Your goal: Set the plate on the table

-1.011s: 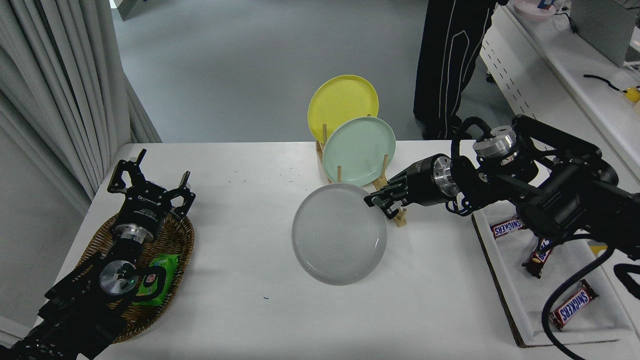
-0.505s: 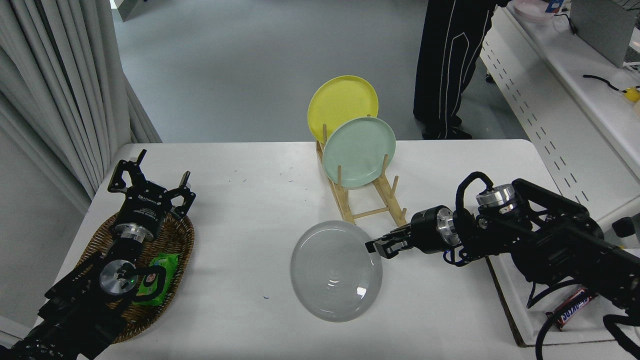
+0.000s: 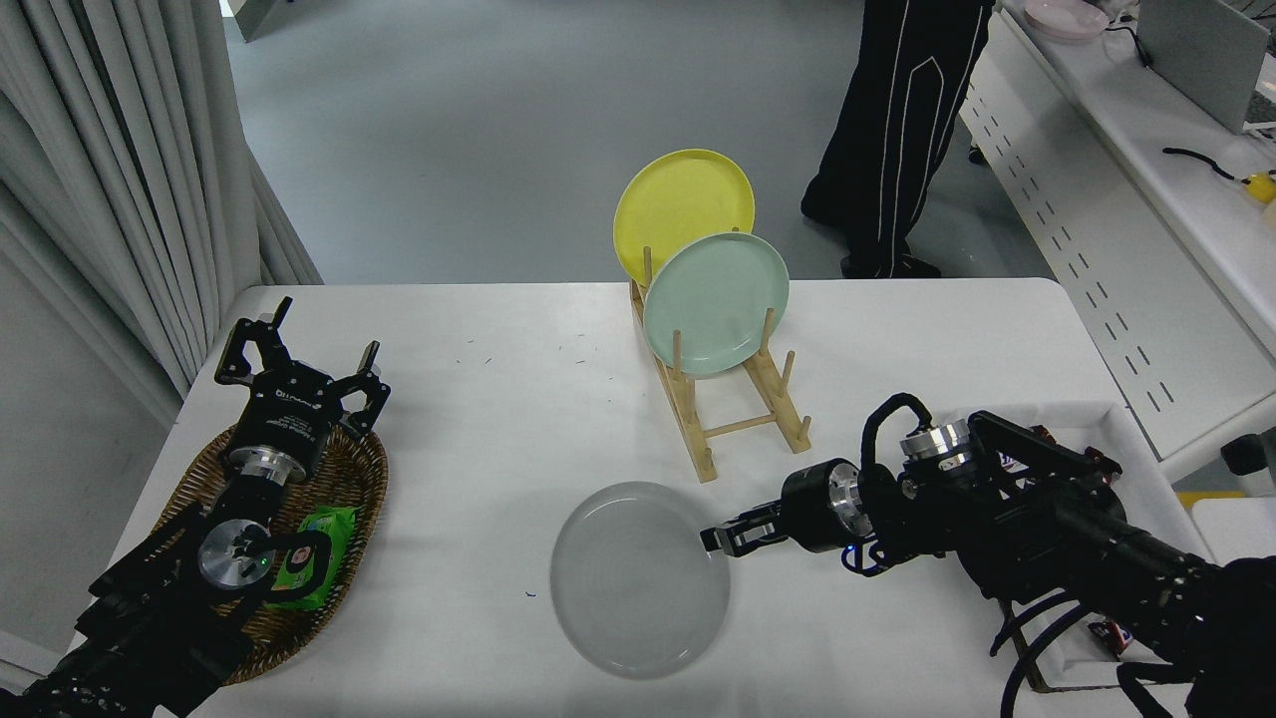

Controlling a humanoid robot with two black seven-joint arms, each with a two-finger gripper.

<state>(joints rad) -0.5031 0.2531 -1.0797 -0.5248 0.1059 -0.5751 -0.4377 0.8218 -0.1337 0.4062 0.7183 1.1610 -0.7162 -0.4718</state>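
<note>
The pale grey plate [image 3: 638,580] lay near the front edge of the white desk [image 3: 478,399], its right rim pinched in the robot's right hand [image 3: 720,538], whose fingers were closed on it. Behind it, a wooden rack [image 3: 743,419] held a mint green plate [image 3: 716,302] and a yellow plate [image 3: 678,199] upright. The left hand [image 3: 299,369] was parked with fingers spread wide over a wicker basket [image 3: 349,479] at the lower left.

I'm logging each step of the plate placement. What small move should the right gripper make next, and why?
Probably open and release. The round pale grey plate looks flat on the white table, clear of the wooden rack, while the right gripper pinches its right rim.
</note>
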